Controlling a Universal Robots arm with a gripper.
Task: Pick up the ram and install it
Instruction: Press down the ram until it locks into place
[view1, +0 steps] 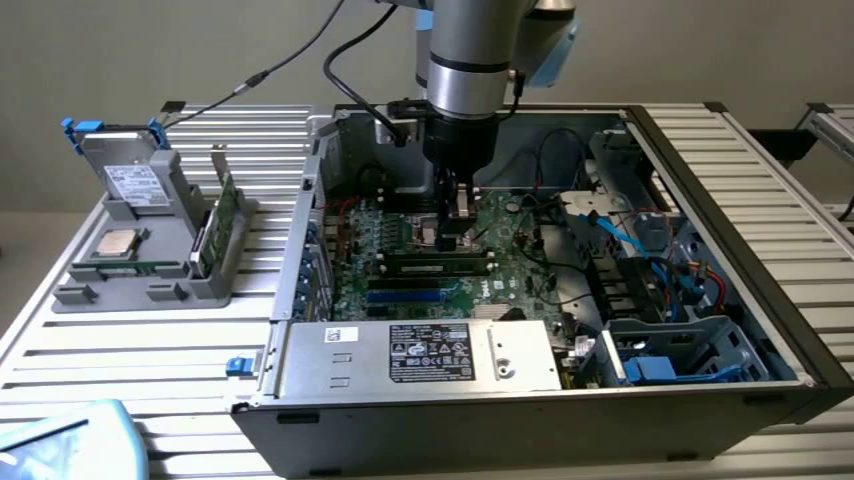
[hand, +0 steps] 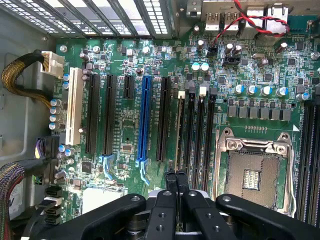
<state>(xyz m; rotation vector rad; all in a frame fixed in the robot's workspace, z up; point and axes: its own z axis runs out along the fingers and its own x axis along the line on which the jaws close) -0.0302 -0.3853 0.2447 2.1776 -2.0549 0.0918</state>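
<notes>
The ram (view1: 434, 267), a long dark stick with a pale label, stands on edge in a memory slot on the motherboard (view1: 400, 240) inside the open computer case (view1: 534, 420). From the wrist camera, the ram (hand: 179, 130) shows edge-on as a thin line in the slot beside the empty processor socket (hand: 255, 172). My gripper (view1: 451, 238) hangs straight down into the case just above the stick. The gripper (hand: 176, 176) is shut, its fingertips pressed together over about the middle of the ram's top edge. Nothing shows between the fingers.
A grey fixture (view1: 160, 270) on the exterior view's left holds a silver processor chip (view1: 120, 243), a green card with a bracket (view1: 220, 225) and a drive caddy (view1: 134, 180). The power supply (view1: 414, 355), drive cage (view1: 667, 350) and cables (view1: 627, 235) crowd the case.
</notes>
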